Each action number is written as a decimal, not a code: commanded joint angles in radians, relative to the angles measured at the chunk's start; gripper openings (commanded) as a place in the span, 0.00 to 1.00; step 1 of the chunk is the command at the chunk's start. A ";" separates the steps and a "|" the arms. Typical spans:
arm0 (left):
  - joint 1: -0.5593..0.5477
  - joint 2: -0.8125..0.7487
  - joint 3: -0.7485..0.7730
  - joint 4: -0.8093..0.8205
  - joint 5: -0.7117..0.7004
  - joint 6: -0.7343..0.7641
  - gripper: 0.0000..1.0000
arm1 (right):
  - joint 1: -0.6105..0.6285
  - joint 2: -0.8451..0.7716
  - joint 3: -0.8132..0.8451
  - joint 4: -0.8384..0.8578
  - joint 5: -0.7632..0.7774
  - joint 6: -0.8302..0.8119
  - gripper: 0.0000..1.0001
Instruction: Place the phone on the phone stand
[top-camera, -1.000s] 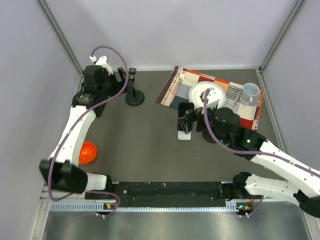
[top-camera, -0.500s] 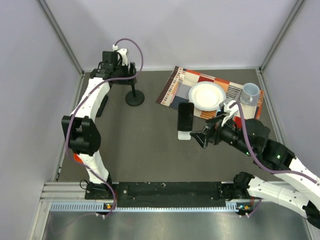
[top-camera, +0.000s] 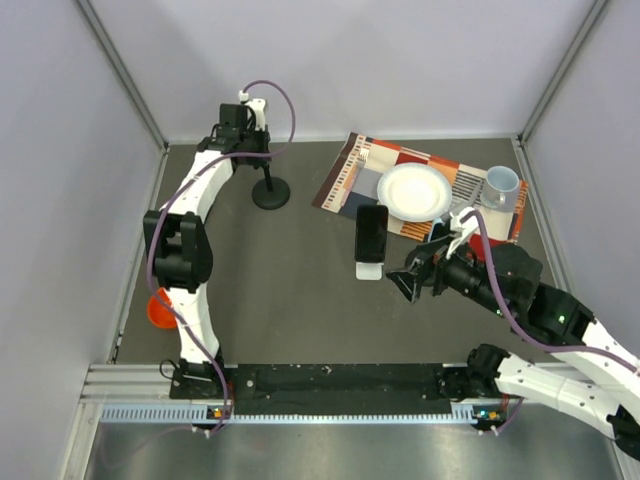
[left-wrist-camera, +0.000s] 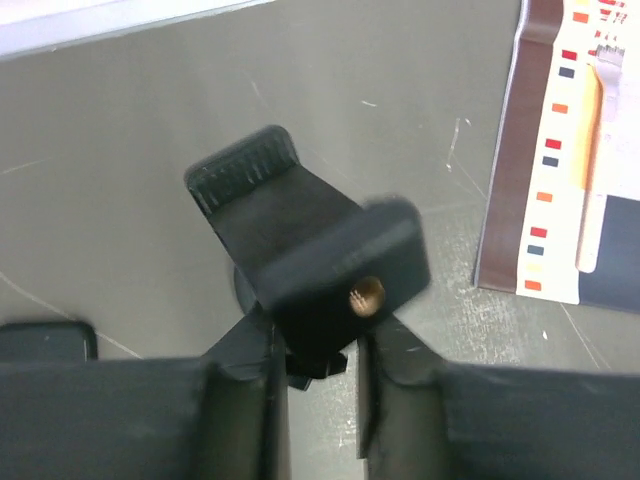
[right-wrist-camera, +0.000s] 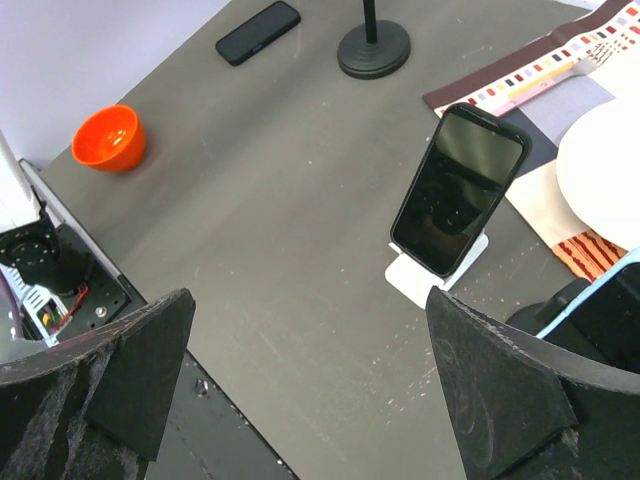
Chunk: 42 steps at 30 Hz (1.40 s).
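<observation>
A black phone leans upright on the white phone stand in the middle of the table. My right gripper hangs just right of the stand, open and empty, apart from the phone. My left gripper is at the back left, at the top of the black pole. Its fingers press on both sides of the pole just below its black clamp head.
The pole's round base stands beside a patterned placemat with a white plate and a mug. An orange bowl sits near left. Another dark phone lies flat at far left.
My left arm came down to the pole and its jaws narrowed just below the clamp head. My right gripper drew back from the phone, which stays on the stand.
</observation>
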 joint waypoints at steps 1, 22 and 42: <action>-0.006 -0.041 -0.003 0.092 -0.005 0.018 0.00 | -0.006 0.014 -0.002 0.013 0.010 0.011 0.99; -0.298 -0.863 -0.805 -0.034 0.248 0.002 0.00 | -0.006 0.137 -0.013 0.117 -0.108 -0.022 0.99; -0.406 -1.117 -0.856 -0.117 0.149 -0.091 0.98 | -0.006 0.122 -0.062 0.139 -0.114 -0.012 0.99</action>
